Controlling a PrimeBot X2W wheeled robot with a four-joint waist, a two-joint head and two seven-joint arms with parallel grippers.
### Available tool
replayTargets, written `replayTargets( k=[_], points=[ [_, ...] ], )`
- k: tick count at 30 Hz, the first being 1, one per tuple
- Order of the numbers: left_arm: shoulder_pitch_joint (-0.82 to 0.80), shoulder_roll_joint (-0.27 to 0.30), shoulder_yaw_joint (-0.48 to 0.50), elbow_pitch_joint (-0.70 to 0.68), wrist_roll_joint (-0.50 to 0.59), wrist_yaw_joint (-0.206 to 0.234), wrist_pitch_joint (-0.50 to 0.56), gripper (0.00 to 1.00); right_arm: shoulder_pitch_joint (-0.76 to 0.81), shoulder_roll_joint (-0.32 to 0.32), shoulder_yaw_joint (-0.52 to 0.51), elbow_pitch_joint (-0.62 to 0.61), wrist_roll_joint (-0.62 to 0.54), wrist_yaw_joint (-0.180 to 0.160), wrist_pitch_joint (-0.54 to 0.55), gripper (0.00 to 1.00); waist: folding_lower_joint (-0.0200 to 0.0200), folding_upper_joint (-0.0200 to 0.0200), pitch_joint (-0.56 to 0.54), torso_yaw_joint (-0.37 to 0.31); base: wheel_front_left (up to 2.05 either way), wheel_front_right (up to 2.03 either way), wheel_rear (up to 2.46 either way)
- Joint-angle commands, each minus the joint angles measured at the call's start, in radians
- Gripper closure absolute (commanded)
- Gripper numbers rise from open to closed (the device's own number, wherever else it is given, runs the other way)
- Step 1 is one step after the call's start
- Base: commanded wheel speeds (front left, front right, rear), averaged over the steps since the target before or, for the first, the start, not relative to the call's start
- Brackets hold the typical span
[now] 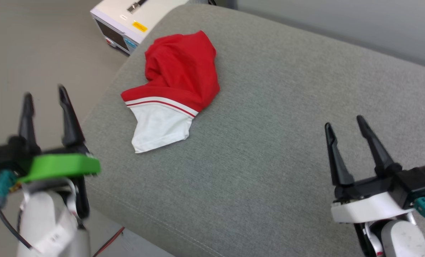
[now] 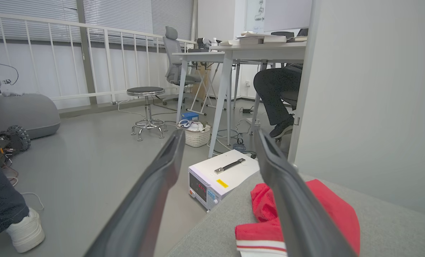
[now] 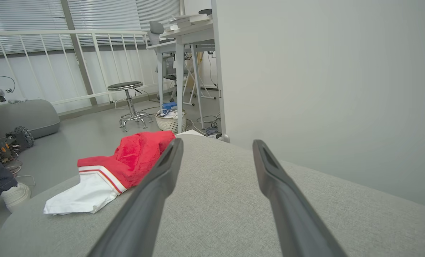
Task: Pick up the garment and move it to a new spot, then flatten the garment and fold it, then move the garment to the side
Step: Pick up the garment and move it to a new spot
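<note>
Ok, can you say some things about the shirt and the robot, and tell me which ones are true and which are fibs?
1. The shirt lies on the grey cushion. True.
2. The left end effector is holding the shirt. False: it is open, off to the side of the shirt, and holds nothing.
3. The right end effector is open. True.
4. The shirt is folded flat. False: it is bunched up.
5. A white box stands on the floor by the cushion. True.
</note>
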Motion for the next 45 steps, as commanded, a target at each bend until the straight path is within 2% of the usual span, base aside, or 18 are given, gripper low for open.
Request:
replayTargets(
  k=[1,5,9,11,15,18,21,24,28,34,40,45],
  points=[
    [-0.067,0.009,0.027,0.013,0.0,-0.024,-0.006,0.0,-0.028,-0.017,-0.002,-0.014,-0.007,-0.001,-0.009,0.0,0.0,0.0,0.086,-0.064,0.0,0.0,0.0],
    [-0.221,0.054,0.08,0.084,-0.007,-0.073,-0.006,0.0,-0.066,-0.048,-0.005,-0.043,-0.018,-0.001,-0.009,0.0,0.0,0.0,0.162,-0.106,0.0,0.0,0.0],
    [-0.353,0.115,0.094,0.165,-0.043,-0.097,-0.006,0.0,-0.103,-0.072,-0.005,-0.075,-0.034,-0.001,-0.009,0.0,0.0,0.0,0.233,-0.144,0.0,0.0,0.0],
    [-0.402,0.15,0.076,0.224,-0.065,-0.101,-0.006,0.0,-0.116,-0.079,-0.01,-0.089,-0.038,-0.001,-0.009,0.0,0.0,0.0,0.255,-0.154,0.0,0.0,0.0],
    [-0.511,0.269,-0.064,0.38,-0.178,-0.102,0.014,0.0,-0.137,-0.096,-0.012,-0.12,-0.047,-0.001,-0.009,0.0,0.0,0.0,0.298,-0.173,0.0,0.0,0.0],
    [-0.585,0.348,-0.181,0.457,-0.303,-0.103,0.114,0.0,-0.151,-0.107,-0.015,-0.141,-0.055,-0.001,-0.009,0.0,0.0,0.0,0.319,-0.179,0.0,0.0,0.0],
    [-0.638,0.402,-0.268,0.493,-0.439,-0.103,0.237,0.0,-0.164,-0.114,-0.017,-0.155,-0.058,-0.001,-0.009,0.0,0.0,0.0,0.336,-0.184,0.0,0.0,0.0],
    [-0.675,0.446,-0.352,0.514,-0.584,-0.103,0.424,0.0,-0.171,-0.12,-0.019,-0.166,-0.06,-0.001,-0.009,0.0,0.0,0.0,0.35,-0.188,0.0,0.0,0.0],
    [-0.706,0.504,-0.452,0.511,-0.705,-0.103,0.636,0.0,-0.175,-0.128,-0.023,-0.171,-0.064,-0.001,-0.009,0.0,0.0,0.0,0.367,-0.192,0.0,0.0,0.0],
    [-0.738,0.551,-0.583,0.527,-0.783,-0.103,0.857,0.0,-0.185,-0.138,-0.022,-0.176,-0.066,-0.001,-0.009,0.0,0.0,0.0,0.397,-0.204,0.0,0.0,0.0],
    [-0.764,0.547,-0.676,0.612,-0.791,-0.103,0.958,0.0,-0.204,-0.142,-0.019,-0.181,-0.066,-0.001,-0.009,0.0,0.0,0.0,0.427,-0.224,0.0,0.0,0.0],
    [-0.764,0.516,-0.744,0.689,-0.788,-0.103,0.993,0.0,-0.214,-0.139,-0.024,-0.184,-0.063,-0.001,-0.009,0.0,0.0,0.0,0.444,-0.235,0.0,0.0,0.0]
  ],
)
